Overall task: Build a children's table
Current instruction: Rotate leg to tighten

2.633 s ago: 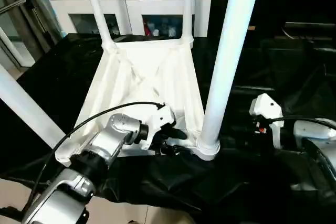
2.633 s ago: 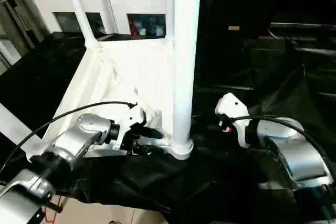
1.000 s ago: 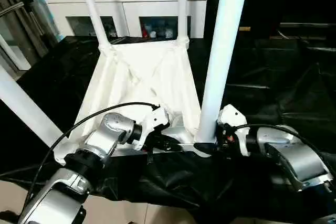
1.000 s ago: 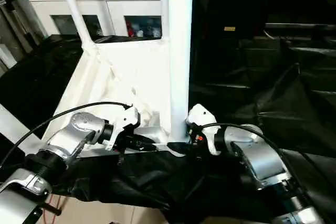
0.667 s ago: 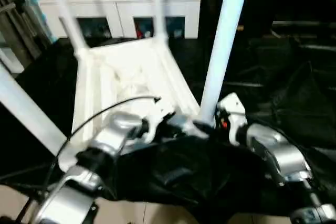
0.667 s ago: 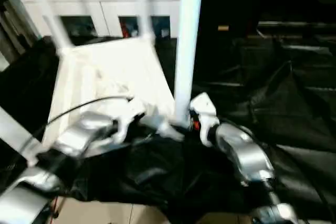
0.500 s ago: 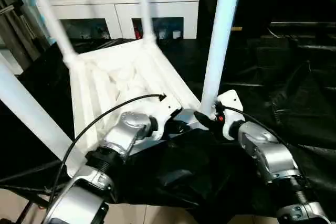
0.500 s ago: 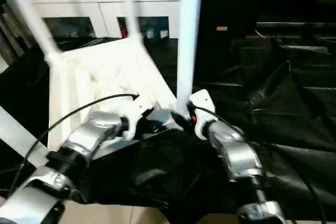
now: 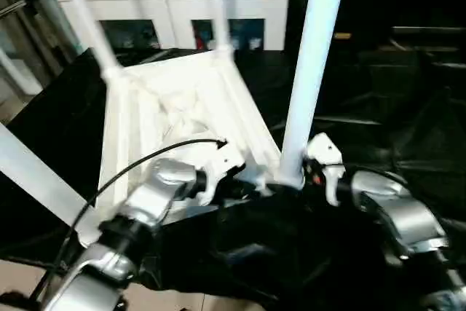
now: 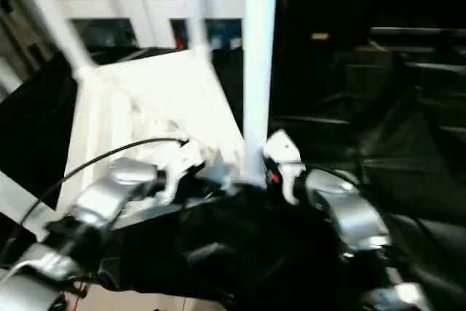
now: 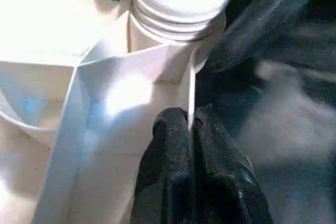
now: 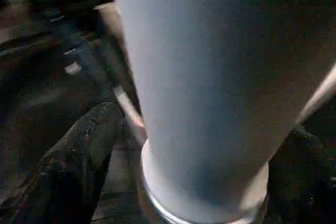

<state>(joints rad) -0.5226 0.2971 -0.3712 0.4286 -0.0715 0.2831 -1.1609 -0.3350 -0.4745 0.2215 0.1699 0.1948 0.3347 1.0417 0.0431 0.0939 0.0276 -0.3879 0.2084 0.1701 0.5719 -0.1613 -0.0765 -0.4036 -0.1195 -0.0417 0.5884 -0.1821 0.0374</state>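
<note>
No text, label, brand, number or sign can be read anywhere in these views. The small amber rectangle (image 9: 343, 35) on the dark shelving behind the table may be a tag or sticker, but it is too blurred to make out any writing on it.
</note>
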